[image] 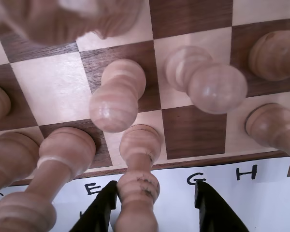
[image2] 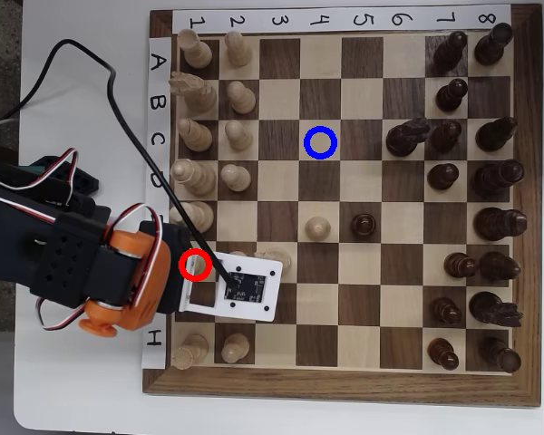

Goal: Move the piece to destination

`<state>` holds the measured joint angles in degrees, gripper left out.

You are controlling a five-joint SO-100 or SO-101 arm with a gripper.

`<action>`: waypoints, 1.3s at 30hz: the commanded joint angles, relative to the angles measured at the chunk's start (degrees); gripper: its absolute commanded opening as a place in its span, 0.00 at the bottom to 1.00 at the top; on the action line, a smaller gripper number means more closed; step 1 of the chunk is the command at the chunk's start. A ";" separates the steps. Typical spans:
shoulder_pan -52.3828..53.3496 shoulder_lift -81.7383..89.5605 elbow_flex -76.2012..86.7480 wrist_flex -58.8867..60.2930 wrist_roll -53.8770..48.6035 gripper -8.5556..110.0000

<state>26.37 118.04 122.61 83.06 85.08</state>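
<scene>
**Nearly on it: jaws spread around the piece, nothing gripped yet**

So, from the wrist view, the gripper [image: 155, 184] is part open with one dark finger on each side of the piece [image: 137, 188]. The piece stands upright between them, at the board's edge row just above the lettered strip [image: 261, 193]. The left finger looks very close to the piece, but I cannot tell whether it touches. The right one is clearly apart from it.

To do this step well, I would centre the jaws on the piece before closing, so that it is not shoved sideways. A tall neighbour [image: 48, 179] stands just left of the piece, and a pawn [image: 117, 99] just beyond it. The lift probably ought to go straight up until it clears both. After that comes a long carry, since the destination [image2: 320, 143] lies well apart from the piece.

Some things stay hidden. In the overhead view the arm [image2: 82, 263] and its white camera plate cover the piece partly, and a red ring is drawn over that spot. In the wrist view the piece hides its own column letter, its top is cut off by the bottom edge, and the destination is out of frame.
</scene>
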 commanded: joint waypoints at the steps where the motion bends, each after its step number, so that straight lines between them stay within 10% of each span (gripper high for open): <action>1: 0.62 0.18 0.00 -0.53 -0.62 0.23; 39: 0.35 1.58 0.35 -0.88 -1.05 0.21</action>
<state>27.16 118.04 123.05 82.09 83.85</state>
